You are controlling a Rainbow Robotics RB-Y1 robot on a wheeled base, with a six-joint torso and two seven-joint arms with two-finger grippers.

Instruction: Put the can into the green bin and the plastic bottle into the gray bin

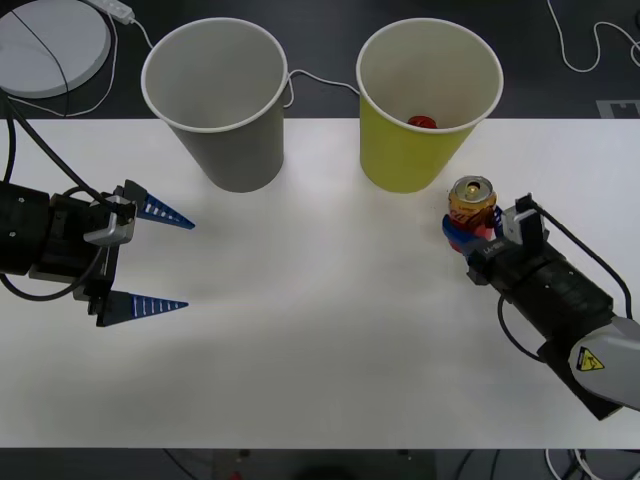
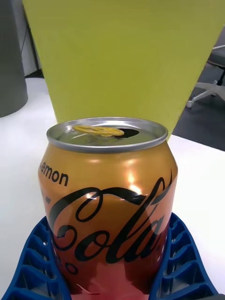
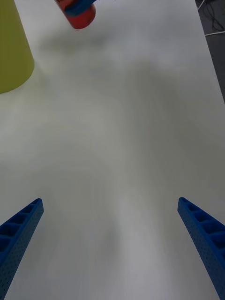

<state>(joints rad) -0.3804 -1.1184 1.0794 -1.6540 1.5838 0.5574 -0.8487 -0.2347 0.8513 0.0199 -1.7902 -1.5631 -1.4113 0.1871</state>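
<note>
The can [image 1: 471,203], red below and gold-orange above, stands upright between the blue fingers of my right gripper [image 1: 470,228], which is shut on it at the table's right side. In the right wrist view the can [image 2: 108,197] sits just before the green bin [image 2: 126,56]. The green bin [image 1: 410,155] and the gray bin [image 1: 235,150] stand side by side at the back. My left gripper [image 1: 188,264] hangs open over the left of the table, holding nothing. The left wrist view catches the held can [image 3: 80,16] far off. The plastic bottle is out of view.
A small red round-topped thing [image 1: 422,122] lies inside the green bin. A white round disc [image 1: 50,45] and white cables lie on the dark surface behind the table. Bare white tabletop [image 1: 320,330] spreads between the two arms.
</note>
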